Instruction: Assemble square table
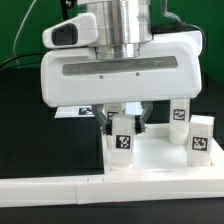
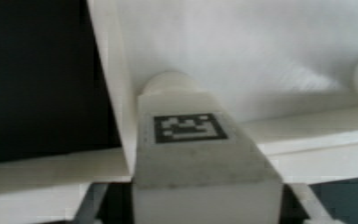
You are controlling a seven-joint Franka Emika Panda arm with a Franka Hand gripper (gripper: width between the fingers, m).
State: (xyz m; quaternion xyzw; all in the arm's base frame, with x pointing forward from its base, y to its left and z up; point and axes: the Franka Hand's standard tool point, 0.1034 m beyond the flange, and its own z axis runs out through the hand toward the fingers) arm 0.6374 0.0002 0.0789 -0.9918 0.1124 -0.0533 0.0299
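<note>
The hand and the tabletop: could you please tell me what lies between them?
A tagged white leg stands upright on the tabletop, right beneath the hand; the exterior view shows this best.

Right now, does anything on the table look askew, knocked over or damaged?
Nothing stands out. Four tagged legs stand upright on the white tabletop, none tipped or cracked. The gripper is down over the nearest leg; its jaws are visible on either side of it.

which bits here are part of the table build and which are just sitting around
Part of the build: tabletop; leg under the gripper; three upright legs.
Just there: L-shaped rail; marker board.
</note>
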